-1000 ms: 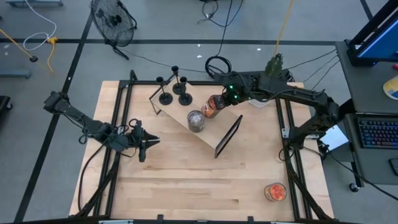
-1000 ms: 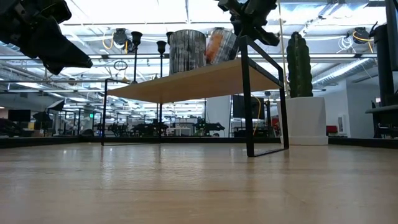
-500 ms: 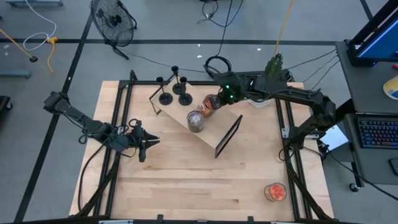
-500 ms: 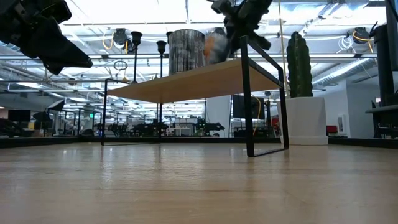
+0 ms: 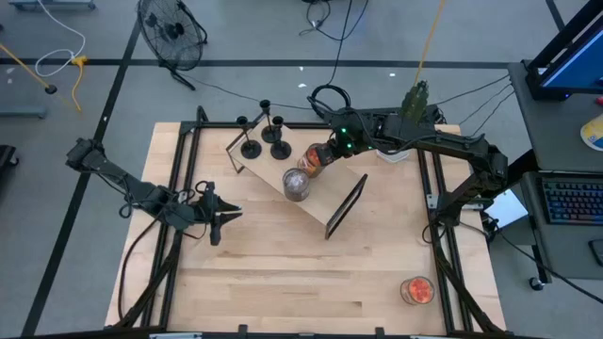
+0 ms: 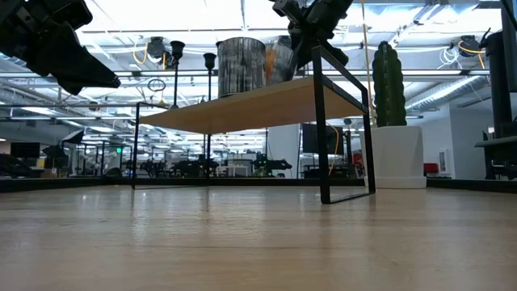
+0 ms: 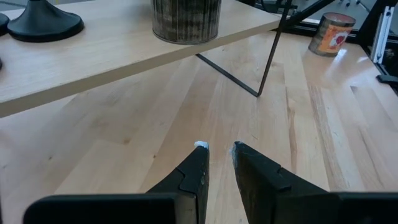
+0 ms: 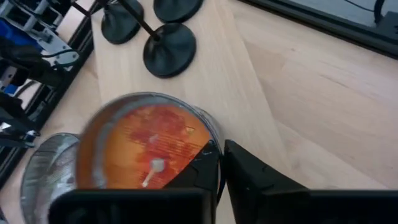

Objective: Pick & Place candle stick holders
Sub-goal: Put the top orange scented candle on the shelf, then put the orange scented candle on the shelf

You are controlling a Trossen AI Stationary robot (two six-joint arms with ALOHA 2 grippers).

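no legible txt or labels

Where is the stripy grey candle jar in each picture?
High view: the grey jar stands mid-shelf, near the right gripper.
Low view: on the shelf top, left of the orange jar.
Left wrist view: only its lower part shows, on the shelf's edge.
Right wrist view: a sliver beside the orange jar.
Shared landmark: the wooden shelf.
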